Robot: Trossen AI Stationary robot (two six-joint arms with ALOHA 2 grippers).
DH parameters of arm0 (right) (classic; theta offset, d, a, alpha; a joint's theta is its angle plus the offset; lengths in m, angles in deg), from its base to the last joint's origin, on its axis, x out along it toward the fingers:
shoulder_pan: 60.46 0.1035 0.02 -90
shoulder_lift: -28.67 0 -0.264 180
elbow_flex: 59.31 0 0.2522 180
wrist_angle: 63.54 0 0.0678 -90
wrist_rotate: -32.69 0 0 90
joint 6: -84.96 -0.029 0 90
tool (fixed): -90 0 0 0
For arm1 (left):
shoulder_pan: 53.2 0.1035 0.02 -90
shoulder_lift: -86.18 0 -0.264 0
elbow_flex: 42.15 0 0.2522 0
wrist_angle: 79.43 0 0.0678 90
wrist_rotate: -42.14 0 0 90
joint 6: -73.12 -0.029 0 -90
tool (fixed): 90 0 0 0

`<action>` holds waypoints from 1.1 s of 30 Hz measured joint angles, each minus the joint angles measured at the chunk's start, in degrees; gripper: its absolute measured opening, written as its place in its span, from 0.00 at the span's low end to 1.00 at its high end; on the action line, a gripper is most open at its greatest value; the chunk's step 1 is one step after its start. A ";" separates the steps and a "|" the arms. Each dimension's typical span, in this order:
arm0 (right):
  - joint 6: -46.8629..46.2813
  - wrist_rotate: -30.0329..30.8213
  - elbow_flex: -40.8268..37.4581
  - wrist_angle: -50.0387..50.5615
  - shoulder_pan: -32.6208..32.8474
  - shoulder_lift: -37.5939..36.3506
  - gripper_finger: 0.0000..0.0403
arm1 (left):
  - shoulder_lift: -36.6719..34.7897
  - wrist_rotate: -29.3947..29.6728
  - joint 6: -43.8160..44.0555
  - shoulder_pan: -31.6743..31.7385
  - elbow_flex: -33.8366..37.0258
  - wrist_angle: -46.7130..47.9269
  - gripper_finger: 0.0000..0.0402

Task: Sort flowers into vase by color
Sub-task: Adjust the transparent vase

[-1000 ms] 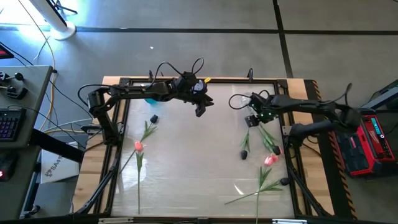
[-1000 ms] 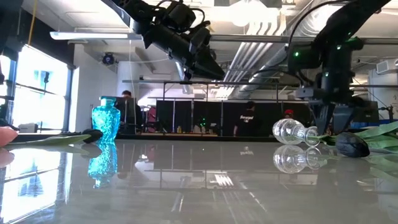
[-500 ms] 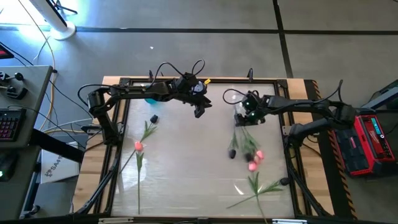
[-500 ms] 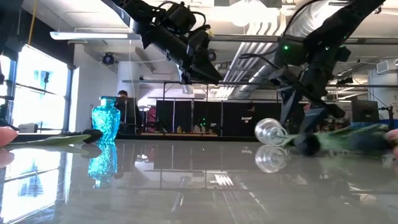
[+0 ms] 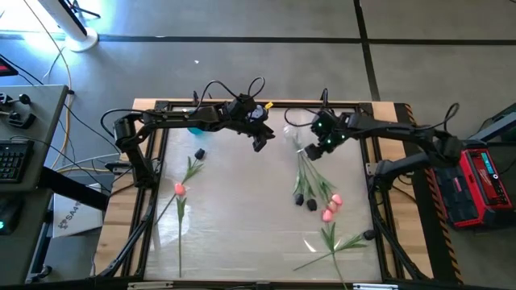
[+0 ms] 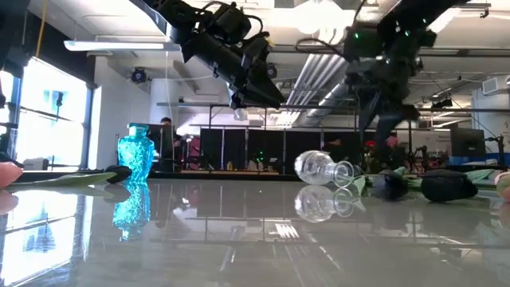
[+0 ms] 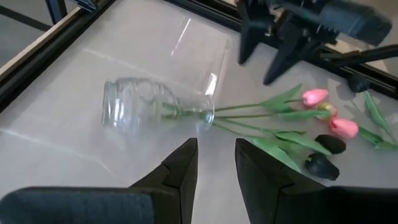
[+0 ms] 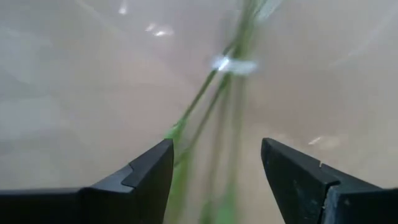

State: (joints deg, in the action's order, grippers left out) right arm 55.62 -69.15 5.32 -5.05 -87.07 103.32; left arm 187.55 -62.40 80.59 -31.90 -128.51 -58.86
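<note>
1. Shiny white table (image 5: 242, 209) with a clear glass vase (image 7: 158, 109) lying on its side near the back.
2. Four flowers (image 7: 292, 118) stick out of its mouth, stems pointing toward the front.
3. Right gripper (image 5: 326, 138) hangs just above them, wide open, holding nothing.
4. Left gripper (image 5: 260, 143) waits nearby, slightly open, empty.
5. No readable writing.

Grey concrete floor (image 5: 242, 64); bright window (image 6: 44, 119); exposed ceiling pipes (image 6: 319, 64); keyboard (image 5: 10, 161) on side desk.

Overhead and table-level views share the table (image 5: 242, 217) (wrists closer).
</note>
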 joint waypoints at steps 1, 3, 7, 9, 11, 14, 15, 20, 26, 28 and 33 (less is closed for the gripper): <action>2.67 2.20 1.58 1.15 -0.02 0.38 0.58 | 0.00 0.02 0.42 0.00 0.00 -0.13 0.23; 6.97 6.36 3.92 4.16 -0.24 1.81 0.58 | -0.02 0.04 1.31 0.00 0.00 -0.23 0.23; 10.40 10.38 5.79 8.05 -2.13 5.99 0.58 | -0.02 0.20 2.56 -0.14 0.00 -0.13 0.23; 11.67 10.15 5.54 8.32 -2.91 7.64 0.58 | -0.02 1.37 1.61 -0.41 0.00 0.10 0.23; 11.87 9.25 5.35 8.67 -3.18 8.80 0.58 | -0.02 3.21 -1.65 -1.01 0.00 0.74 0.23; 11.81 8.15 5.29 9.41 -3.28 8.78 0.58 | -0.02 4.23 -9.14 -2.58 0.00 0.92 0.24; 11.56 8.03 5.29 9.45 -3.28 8.14 0.58 | -0.02 4.88 -10.86 -3.20 0.00 0.82 0.24; 9.84 8.00 5.29 9.95 -3.42 2.13 0.58 | 0.29 7.00 -17.51 -5.76 -2.02 3.30 0.27; 6.32 7.54 5.29 11.10 -3.72 -6.87 0.58 | 2.66 7.71 -23.28 -6.44 -6.40 4.55 0.33; 4.18 6.85 5.29 11.37 -3.65 -9.91 0.58 | 4.43 7.70 -24.95 -6.12 -9.26 7.09 0.35; -1.35 5.67 5.27 11.77 -3.63 -16.75 0.58 | 12.35 7.80 -31.38 -5.87 -20.57 19.38 0.43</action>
State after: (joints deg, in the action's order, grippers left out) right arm 54.27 -63.48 10.59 6.71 -90.70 86.57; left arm 199.90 -54.60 49.20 -37.78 -149.08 -39.48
